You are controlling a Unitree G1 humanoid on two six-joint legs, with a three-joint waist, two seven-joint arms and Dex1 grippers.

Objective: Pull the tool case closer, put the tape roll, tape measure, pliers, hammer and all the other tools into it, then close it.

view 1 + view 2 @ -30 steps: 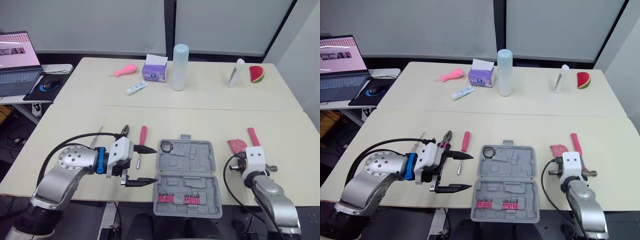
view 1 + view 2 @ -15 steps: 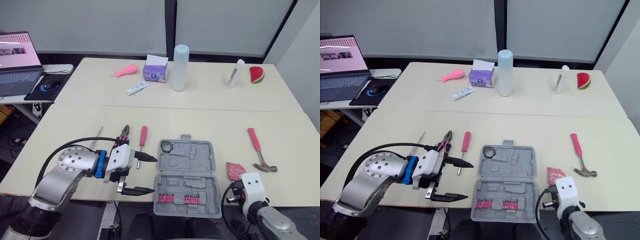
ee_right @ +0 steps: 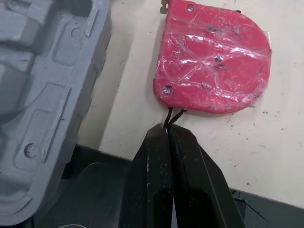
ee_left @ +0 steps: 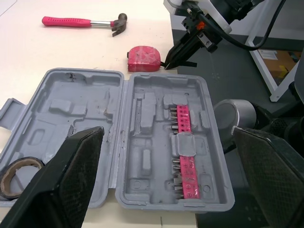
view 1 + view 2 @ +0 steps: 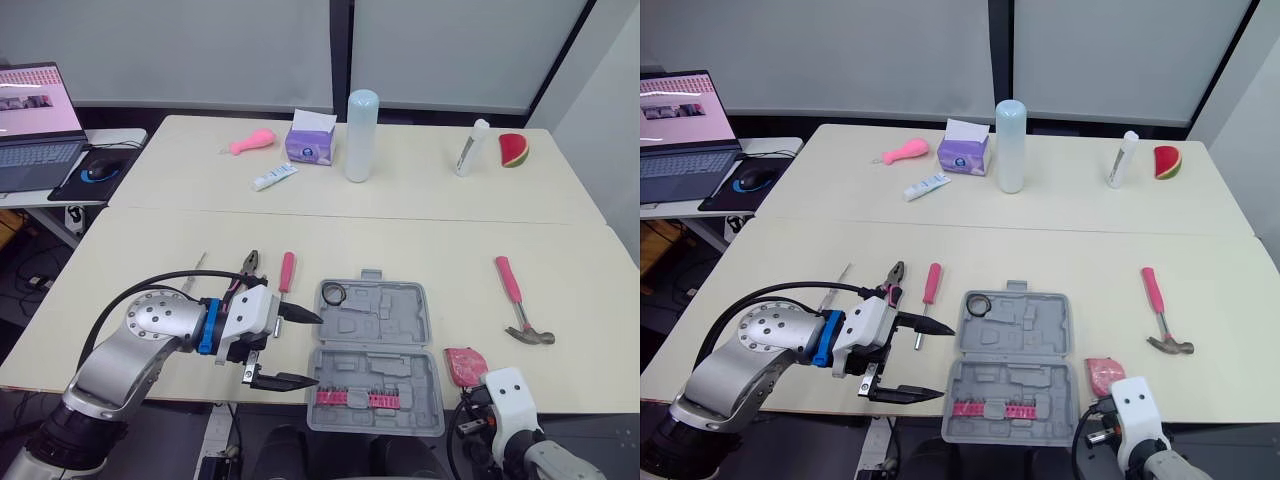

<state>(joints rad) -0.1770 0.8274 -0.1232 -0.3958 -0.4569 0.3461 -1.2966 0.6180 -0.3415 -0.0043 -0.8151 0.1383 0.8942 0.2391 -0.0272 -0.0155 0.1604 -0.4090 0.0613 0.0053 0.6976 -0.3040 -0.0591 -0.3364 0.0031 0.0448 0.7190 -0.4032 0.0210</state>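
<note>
The grey tool case (image 5: 372,355) lies open near the table's front edge, with the tape roll (image 5: 333,293) in its far left corner. My left gripper (image 5: 303,348) is open at the case's left side, and the case (image 4: 118,137) shows between its fingers. My right gripper (image 3: 168,129) is shut on the black cord of the red tape measure (image 5: 464,364), just right of the case's front half. The pink-handled hammer (image 5: 515,295) lies further right. Pliers (image 5: 248,268) and a pink screwdriver (image 5: 285,278) lie left of the case.
A thin metal tool (image 5: 194,272) lies left of the pliers. On the far table stand a tall bottle (image 5: 361,135), a tissue box (image 5: 310,140), a tube (image 5: 273,176), a white bottle (image 5: 472,147) and a watermelon slice (image 5: 513,148). A laptop (image 5: 35,125) sits far left.
My right arm drew back toward the front edge, dragging the tape measure from beside the hammer handle to the case's right front. My left gripper edged right, closer to the case.
</note>
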